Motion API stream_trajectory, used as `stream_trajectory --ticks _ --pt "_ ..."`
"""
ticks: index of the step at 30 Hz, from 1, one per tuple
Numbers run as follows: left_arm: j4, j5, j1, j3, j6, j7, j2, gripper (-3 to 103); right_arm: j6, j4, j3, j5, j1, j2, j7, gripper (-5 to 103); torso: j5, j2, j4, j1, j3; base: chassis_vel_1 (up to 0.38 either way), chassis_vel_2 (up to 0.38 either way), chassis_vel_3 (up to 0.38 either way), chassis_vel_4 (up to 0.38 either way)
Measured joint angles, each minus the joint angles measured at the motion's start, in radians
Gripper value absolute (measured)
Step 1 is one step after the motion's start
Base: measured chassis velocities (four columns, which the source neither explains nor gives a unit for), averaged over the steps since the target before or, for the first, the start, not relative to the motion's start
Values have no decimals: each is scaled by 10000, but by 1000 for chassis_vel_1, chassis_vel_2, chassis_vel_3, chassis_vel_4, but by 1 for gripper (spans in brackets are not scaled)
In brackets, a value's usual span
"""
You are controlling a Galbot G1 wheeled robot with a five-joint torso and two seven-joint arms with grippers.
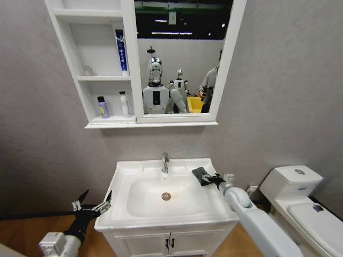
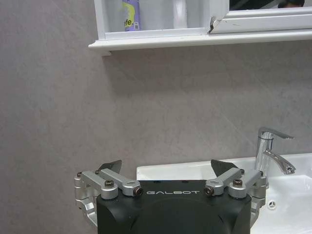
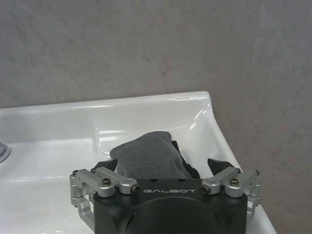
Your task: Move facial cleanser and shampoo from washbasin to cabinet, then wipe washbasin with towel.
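The dark grey towel [image 1: 200, 175] [image 3: 146, 155] lies on the back right rim of the white washbasin [image 1: 124, 176] [image 3: 44, 141]. My right gripper [image 1: 210, 179] [image 3: 161, 166] is open, one finger on each side of the towel. Left of the washbasin's front corner, my left gripper [image 1: 92, 205] [image 2: 166, 166] hangs open and holds nothing. On the cabinet's [image 1: 131, 64] lowest shelf stand a purple bottle [image 1: 102, 107] [image 2: 130, 14] and a white bottle [image 1: 124, 104] [image 2: 179, 10]; a blue and white tube [image 1: 121, 51] stands one shelf higher. Which is the facial cleanser or the shampoo I cannot tell.
A chrome tap [image 1: 165, 162] [image 2: 271, 146] rises at the back of the bowl, above the orange-ringed drain [image 1: 166, 196]. A white toilet [image 1: 303, 201] stands close on the right. The two-door vanity [image 1: 169, 243] sits under the washbasin. The grey wall is right behind.
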Motion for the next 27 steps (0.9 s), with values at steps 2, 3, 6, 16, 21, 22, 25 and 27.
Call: stream_trajectory --ticks 2,3,6,16,21,22,25,27 --pt "0 0 1 0 0 0 0 100 5 -148 -81 -18 91 22 -40 100 0 0 0 1 0 0 0 0 0" --pt "0 0 0 0 0 0 -1 100 12 -256 -165 -17 161 25 -100 100 0 0 -1 1 0 0 0 0 0" --pt "0 0 0 0 0 0 0 100 144 -548 -338 -14 309 31 -354 103 -1 0 -1 0 -1 0 0 0 0" --pt "0 0 0 0 0 0 0 100 427 -1427 -867 -347 901 221 -561 68 -1 0 -1 -1 -1 0 0 0 0" --pt "0 0 0 0 0 0 0 100 322 -1675 -1005 -200 1182 289 -441 52 -1 0 0 -1 -1 0 0 0 0" --pt "0 0 0 0 0 0 -1 100 259 -1697 -1066 -145 1233 276 -441 47 -1 0 0 -1 -1 0 0 0 0" --pt "0 0 0 0 0 0 0 100 177 -1688 -1154 -71 1278 240 -449 36 -2 0 -3 -1 -2 0 0 0 0" --pt "0 0 0 0 0 0 0 100 158 -1664 -1170 -54 1287 238 -450 30 -1 1 -3 -1 -1 0 0 0 0"
